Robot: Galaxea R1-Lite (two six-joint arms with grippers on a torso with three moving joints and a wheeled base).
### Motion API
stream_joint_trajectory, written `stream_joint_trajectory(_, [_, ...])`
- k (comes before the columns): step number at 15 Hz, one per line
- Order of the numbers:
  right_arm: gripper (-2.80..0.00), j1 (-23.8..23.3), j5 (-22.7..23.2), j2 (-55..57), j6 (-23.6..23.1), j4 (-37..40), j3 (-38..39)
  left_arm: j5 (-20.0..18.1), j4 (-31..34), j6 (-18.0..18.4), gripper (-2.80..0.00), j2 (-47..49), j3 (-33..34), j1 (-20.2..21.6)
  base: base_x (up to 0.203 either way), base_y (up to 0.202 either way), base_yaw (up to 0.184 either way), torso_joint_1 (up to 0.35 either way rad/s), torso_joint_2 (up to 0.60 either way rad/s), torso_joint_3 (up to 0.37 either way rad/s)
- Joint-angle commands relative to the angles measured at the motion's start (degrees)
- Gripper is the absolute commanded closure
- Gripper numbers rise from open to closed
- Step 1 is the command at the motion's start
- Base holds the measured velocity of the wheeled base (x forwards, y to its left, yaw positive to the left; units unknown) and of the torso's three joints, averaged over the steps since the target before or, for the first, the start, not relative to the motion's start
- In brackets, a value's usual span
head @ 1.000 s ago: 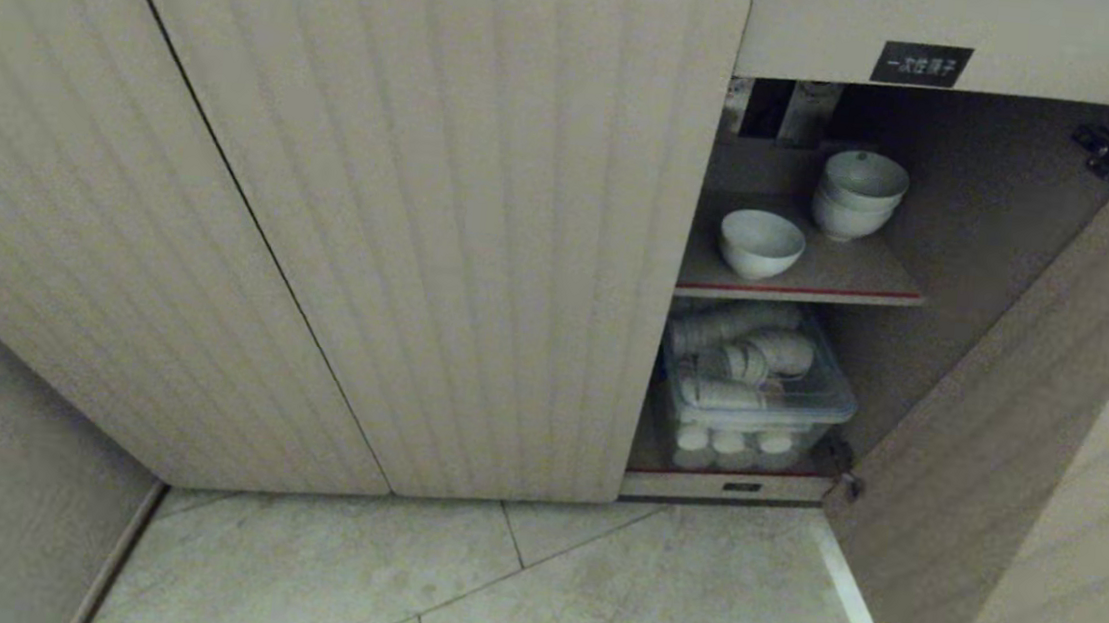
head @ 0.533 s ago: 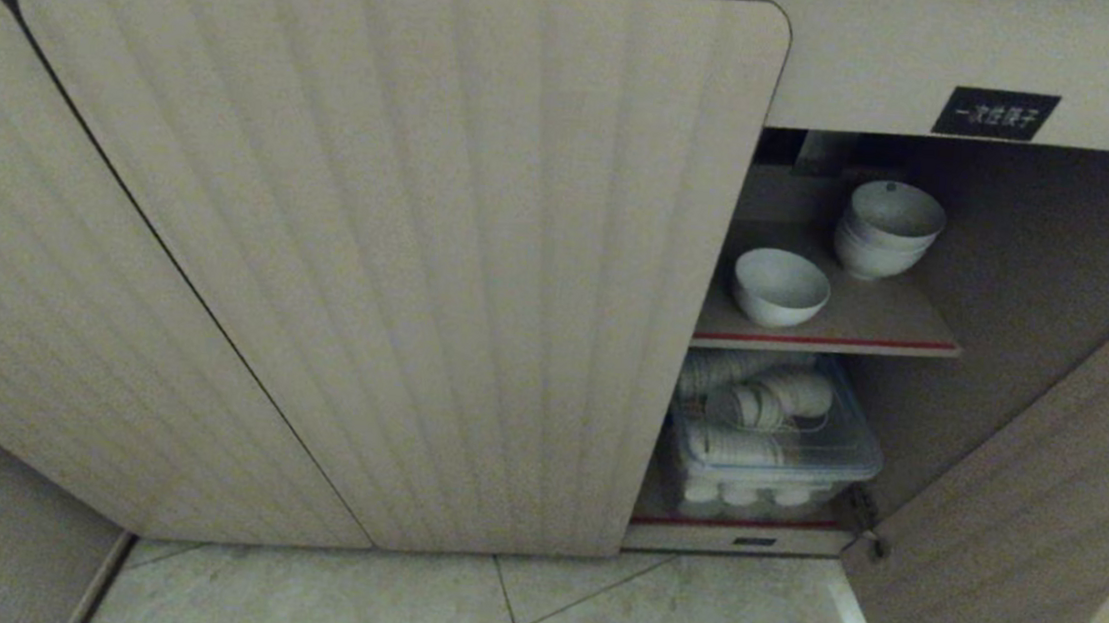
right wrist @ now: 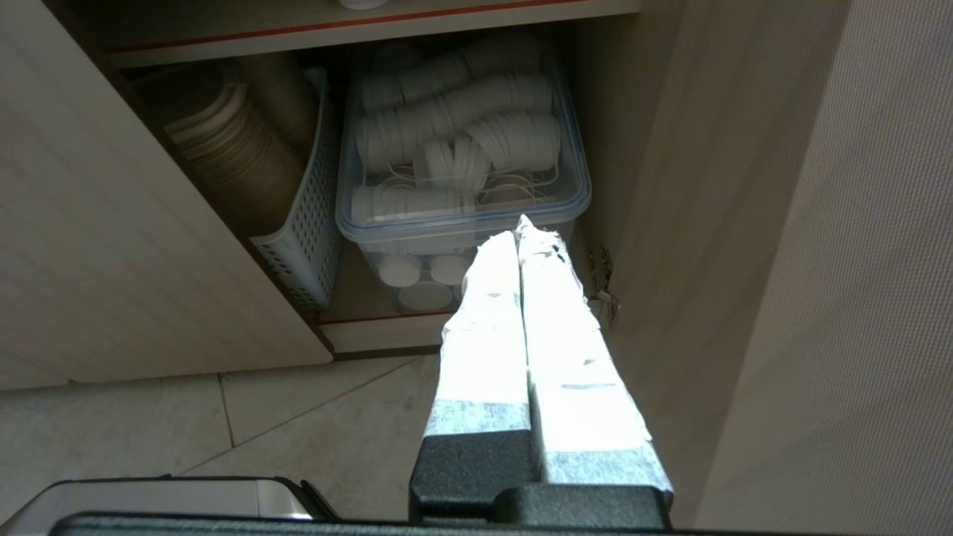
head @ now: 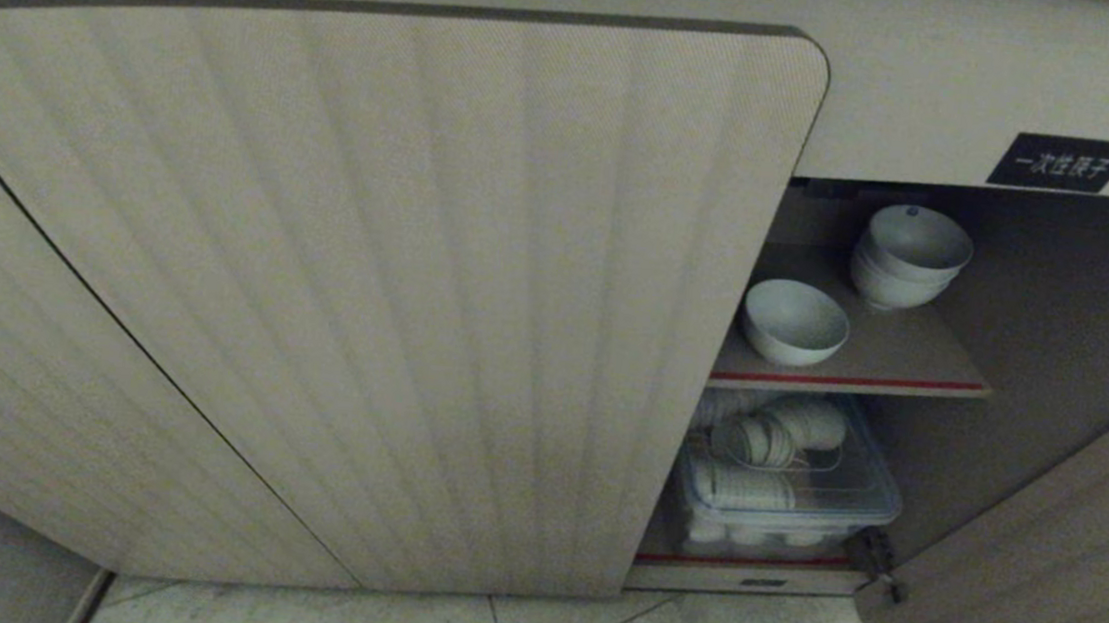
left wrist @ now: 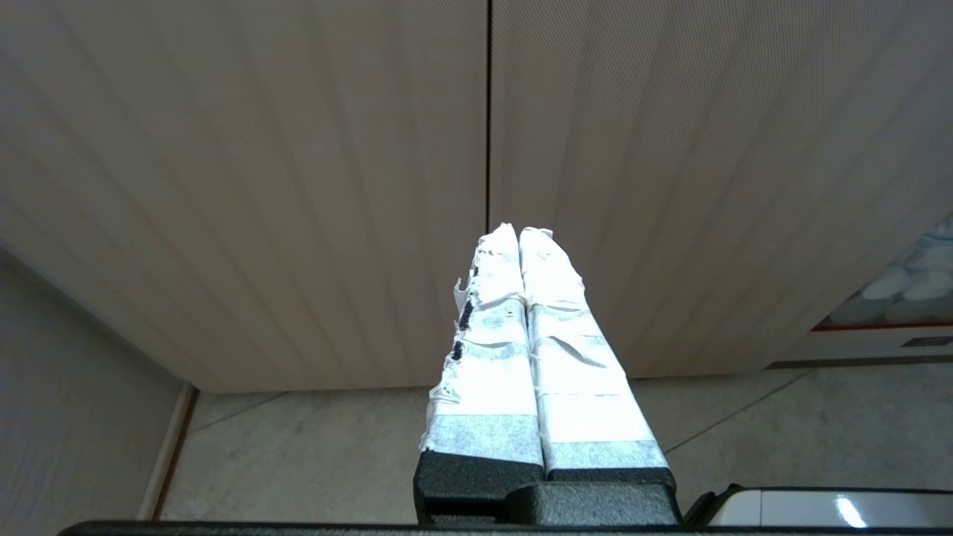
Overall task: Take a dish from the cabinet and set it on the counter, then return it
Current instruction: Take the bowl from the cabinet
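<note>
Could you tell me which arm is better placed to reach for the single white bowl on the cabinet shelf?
The right. Its shut claw already points into the open cabinet bay, just below the red-edged shelf where the bowl sits. The left claw, also shut, faces the closed ribbed door.

Closed door (head: 366, 285) left — open shelf (head: 902, 357) right

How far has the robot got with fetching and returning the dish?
Done: the right door of the beige ribbed cabinet stands open. In hand: nothing; left gripper and right gripper are shut and empty. Left: the single small white bowl sits on the red-edged shelf, ungrasped.
</note>
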State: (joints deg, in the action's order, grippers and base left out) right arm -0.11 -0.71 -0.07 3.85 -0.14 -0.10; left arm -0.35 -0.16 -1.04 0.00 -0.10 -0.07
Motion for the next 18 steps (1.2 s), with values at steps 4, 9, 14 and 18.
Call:
stream_joint_trajectory(4, [0.0, 0.0, 0.2, 0.1, 0.0, 0.0, 0.0, 0.0, 0.0, 0.0, 0.0, 0.0, 0.0, 0.1, 0.0, 0.0, 0.0, 0.0, 0.0, 0.0])
stream_joint_trajectory(9, [0.0, 0.0, 0.3, 0.1, 0.0, 0.0, 0.0, 0.0, 0.0, -0.1, 0.0, 0.0, 0.0, 0.0, 0.0, 0.0, 0.0, 0.0, 0.0, 0.0])
stream_joint_trajectory(14, [0.0, 0.0, 0.2, 0.1, -0.6, 0.1, 0.0, 0.0, 0.0, -0.1, 0.0, 0.0, 0.0, 0.0, 0.0, 0.0, 0.0, 0.0, 0.0, 0.0])
stream_joint_trajectory(18, [0.0, 0.0, 0.3, 0.1, -0.4, 0.0, 0.0, 0.0, 0.0, -0.1, 0.0, 0.0, 0.0, 0.0, 0.0, 0.0, 0.0, 0.0, 0.0, 0.0])
